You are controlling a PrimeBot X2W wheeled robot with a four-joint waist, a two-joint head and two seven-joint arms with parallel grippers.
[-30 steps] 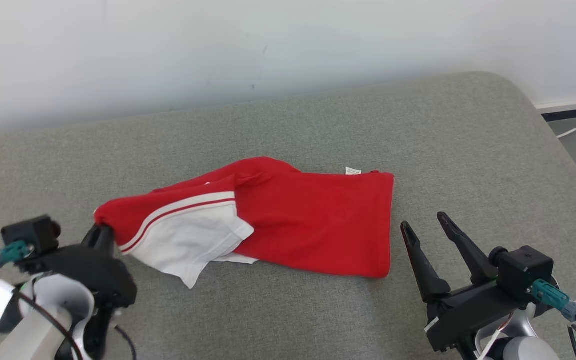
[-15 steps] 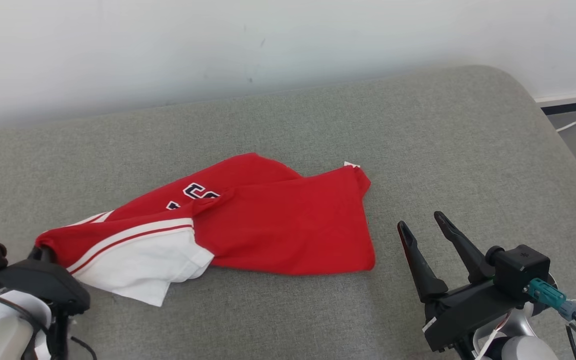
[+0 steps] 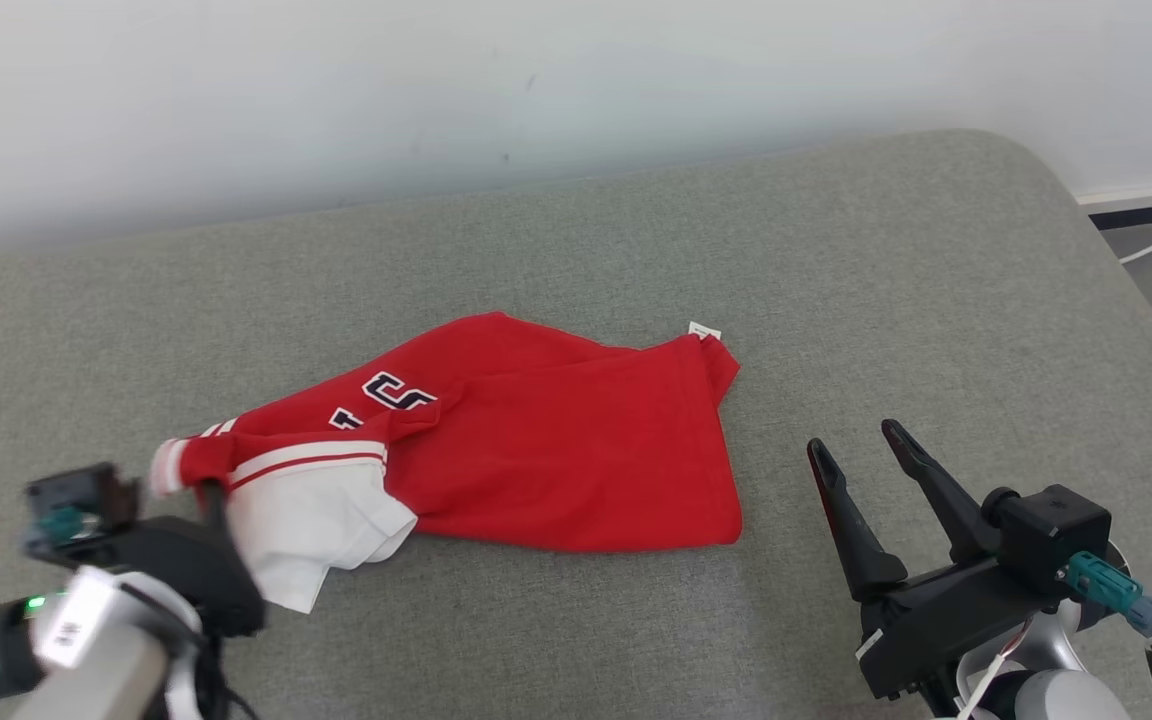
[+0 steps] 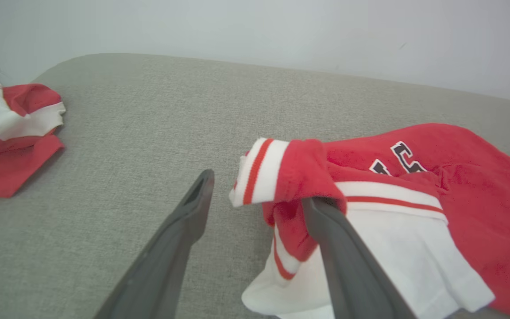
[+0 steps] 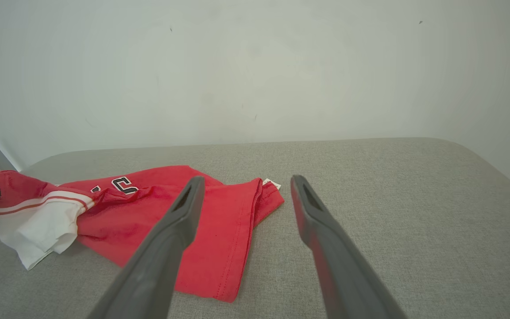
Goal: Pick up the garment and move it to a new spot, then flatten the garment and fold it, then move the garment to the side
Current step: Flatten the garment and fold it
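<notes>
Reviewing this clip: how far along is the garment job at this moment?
Not done yet: the garment lies on the grey cushion, clamped by neither gripper. In hand: the left gripper is open, the striped sleeve draped against one finger; the right gripper is open beside the hem. Left: flattening, since the body is creased and the sleeve bunched, then folding and moving it aside.
</notes>
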